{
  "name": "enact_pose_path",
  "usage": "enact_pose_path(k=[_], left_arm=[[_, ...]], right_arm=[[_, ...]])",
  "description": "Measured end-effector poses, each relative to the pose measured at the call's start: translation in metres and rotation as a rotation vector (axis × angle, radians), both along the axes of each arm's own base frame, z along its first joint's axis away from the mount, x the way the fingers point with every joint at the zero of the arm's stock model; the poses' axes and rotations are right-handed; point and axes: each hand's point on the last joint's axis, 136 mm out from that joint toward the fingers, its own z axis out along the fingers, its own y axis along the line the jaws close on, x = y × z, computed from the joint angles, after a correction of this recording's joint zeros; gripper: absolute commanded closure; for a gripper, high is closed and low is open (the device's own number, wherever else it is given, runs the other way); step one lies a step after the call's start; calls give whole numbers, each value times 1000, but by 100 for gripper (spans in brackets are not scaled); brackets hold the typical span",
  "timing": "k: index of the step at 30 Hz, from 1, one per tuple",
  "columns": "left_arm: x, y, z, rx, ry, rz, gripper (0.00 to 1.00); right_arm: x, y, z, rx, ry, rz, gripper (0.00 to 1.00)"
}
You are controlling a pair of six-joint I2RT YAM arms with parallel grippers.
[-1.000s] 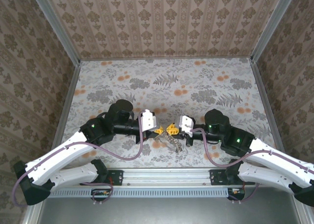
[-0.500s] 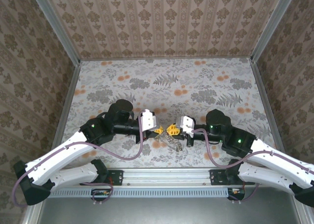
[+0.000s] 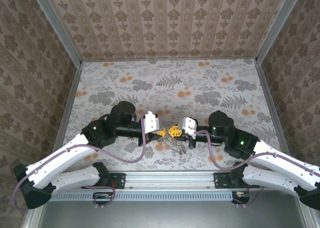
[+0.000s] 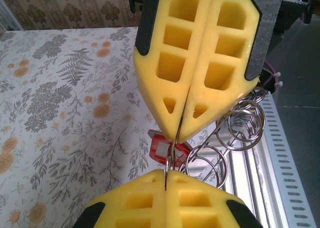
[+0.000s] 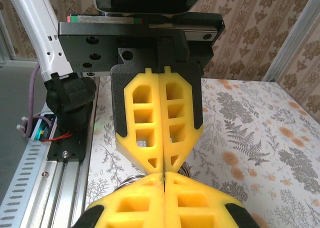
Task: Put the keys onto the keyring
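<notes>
My left gripper (image 3: 164, 132) and right gripper (image 3: 175, 132) meet tip to tip well above the table. In the left wrist view my left gripper (image 4: 166, 174) is shut on a thin wire loop of the keyring (image 4: 171, 155). The same loop runs up into the shut right gripper (image 4: 180, 137). A key with a red head (image 4: 161, 149) hangs just behind the wire. A chain of metal rings (image 4: 241, 122) dangles beside it, and this chain (image 3: 178, 146) hangs below the tips in the top view. In the right wrist view the right gripper (image 5: 164, 177) touches the left gripper (image 5: 163, 168) and hides the wire.
The floral table (image 3: 200, 88) stretches back to patterned walls. The aluminium rail (image 3: 165, 179) with both arm bases runs in front of the grippers. The left arm's base (image 5: 70, 113) stands at that rail.
The hanging ring chain has swung slightly under the tips. Both grippers stay shut, tip to tip, in nearly the same place.
</notes>
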Motion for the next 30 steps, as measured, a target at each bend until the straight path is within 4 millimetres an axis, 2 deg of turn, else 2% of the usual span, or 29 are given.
enact_pose_path(k=[30], left_arm=[[1, 0, 0, 2, -3, 7, 100]], right_arm=[[5, 1, -5, -11, 4, -27, 100]])
